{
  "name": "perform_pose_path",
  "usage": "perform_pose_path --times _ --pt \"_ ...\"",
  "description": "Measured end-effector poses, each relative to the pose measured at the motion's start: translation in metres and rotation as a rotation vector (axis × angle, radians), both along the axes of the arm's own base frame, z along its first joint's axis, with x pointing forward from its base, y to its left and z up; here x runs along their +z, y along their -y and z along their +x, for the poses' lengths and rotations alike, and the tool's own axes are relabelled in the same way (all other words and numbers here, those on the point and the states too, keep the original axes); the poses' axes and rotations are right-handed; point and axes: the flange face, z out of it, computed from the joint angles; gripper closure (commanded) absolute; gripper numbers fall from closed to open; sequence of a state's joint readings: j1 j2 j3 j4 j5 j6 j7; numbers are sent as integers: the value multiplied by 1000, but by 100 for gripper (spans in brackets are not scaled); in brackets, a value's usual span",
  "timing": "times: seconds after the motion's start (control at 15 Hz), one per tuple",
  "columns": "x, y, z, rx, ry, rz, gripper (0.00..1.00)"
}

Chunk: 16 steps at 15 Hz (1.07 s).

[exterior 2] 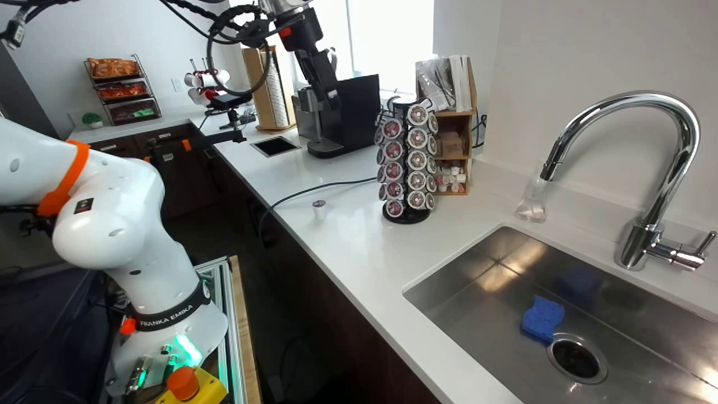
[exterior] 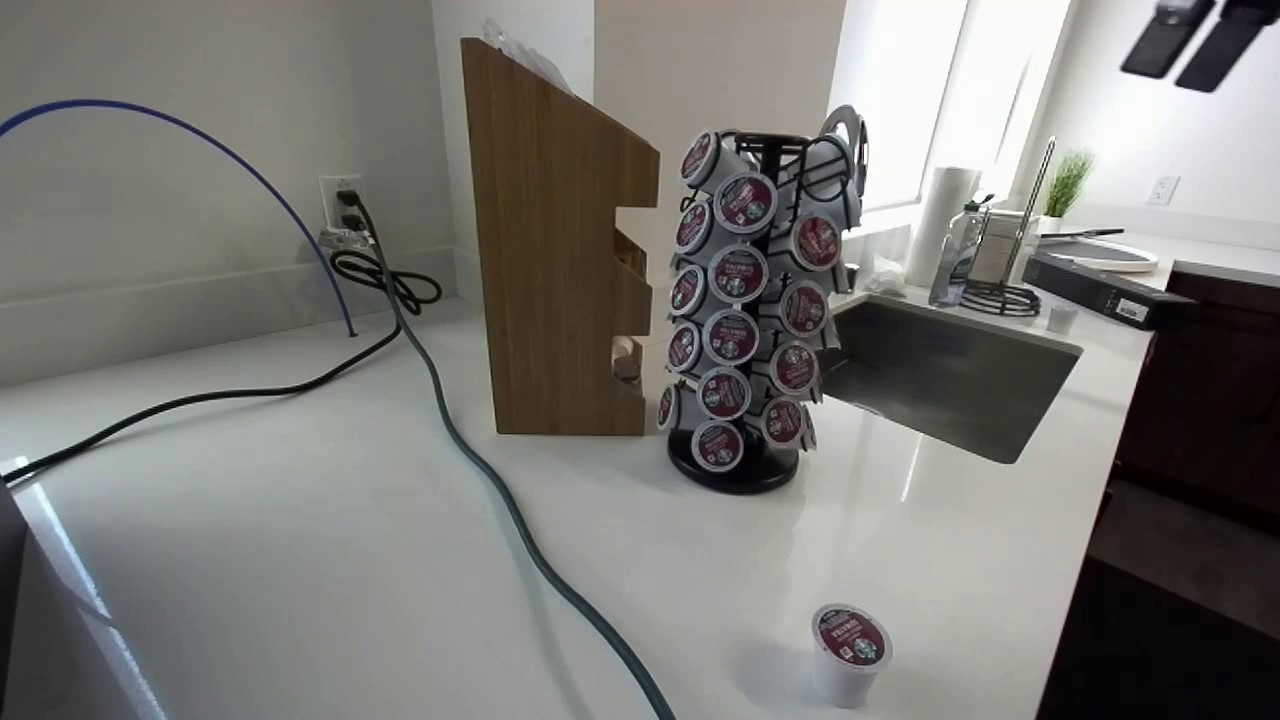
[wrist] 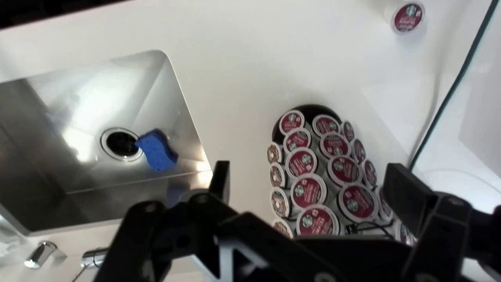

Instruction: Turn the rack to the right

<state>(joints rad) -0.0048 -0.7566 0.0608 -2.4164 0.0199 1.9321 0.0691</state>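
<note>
Farthest left in an exterior view, a blue cable (exterior: pixel 215 145), visible only there, in an arc over the white counter (exterior: pixel 330 540); then a dark green cable (exterior: pixel 500 490) toward the near edge, and a tall wooden block (exterior: pixel 560 270), only its plain side and notched edge in sight. Just right of the block, upright on the counter, the rack (exterior: pixel 760 478), round black base below, reddish-lidded pods (exterior: pixel 738 274) all the way up. Farther right and nearer, well apart from the rack, a loose coffee pod (exterior: pixel 850 650); on the far side, the sink (exterior: pixel 940 370), and high at the right the gripper (exterior: pixel 1168 77), little more than its fingertips, clear of the rack. In an exterior view, again from the left: the white robot arm (exterior 2: pixel 112 224), in sight only here; on the far part of the counter, a dark coffee machine (exterior 2: pixel 353 118); nearer, the loose coffee pod; right of it the rack, with pale, brown-ringed lids (exterior 2: pixel 417 160) facing this way; then, just behind the rack, the open shelves (exterior 2: pixel 455 113) of the wooden block, with brown packets (exterior 2: pixel 450 145) inside; farthest right, a blue sponge (exterior 2: pixel 541 320) in the sink and a chrome faucet (exterior 2: pixel 687 140). In the wrist view: that sponge at the rim of the drain (wrist: pixel 122 144), left; the gripper's two fingers (wrist: pixel 405 192), spread wide apart; the rack beyond them, its upper end covered by the gripper, a few brown-ringed lids along its left side; farthest right, the loose coffee pod and the green cable.
</note>
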Motion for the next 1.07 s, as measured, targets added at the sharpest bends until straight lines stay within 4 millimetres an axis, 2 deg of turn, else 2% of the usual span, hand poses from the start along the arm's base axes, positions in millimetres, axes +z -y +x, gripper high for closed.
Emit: perform_pose_path --times 0.33,0.53,0.8,1.07 --pt "16 -8 68 171 62 -14 0" --pt "22 -17 100 298 65 -22 0" --pt "20 -33 132 468 59 -48 0" --pt "15 -40 147 548 49 -67 0"
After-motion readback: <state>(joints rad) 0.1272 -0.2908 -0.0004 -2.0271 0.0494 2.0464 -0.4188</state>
